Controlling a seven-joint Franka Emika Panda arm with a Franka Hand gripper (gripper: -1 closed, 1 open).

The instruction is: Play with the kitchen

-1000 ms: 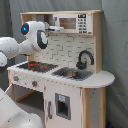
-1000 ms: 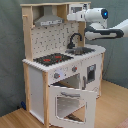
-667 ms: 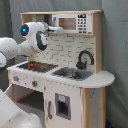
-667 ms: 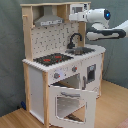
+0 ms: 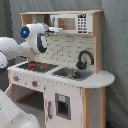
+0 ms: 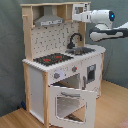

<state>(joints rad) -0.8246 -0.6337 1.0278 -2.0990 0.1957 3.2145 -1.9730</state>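
The kitchen (image 6: 62, 65) sits on the wooden floor, oven door (image 6: 70, 102) hanging open. The tool (image 6: 76, 17) is up by the microwave (image 5: 70, 23) — probably poking at it — can't tell its opening.

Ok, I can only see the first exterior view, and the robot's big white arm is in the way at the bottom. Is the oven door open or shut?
Observer: Open. In the second exterior view the oven door is swung outward, hinged at its left edge.
Operator: And what's up top over the cooker? I can't see that bit.
Observer: A grey hood sits under the top shelf, straight above the black hob with its red rings.
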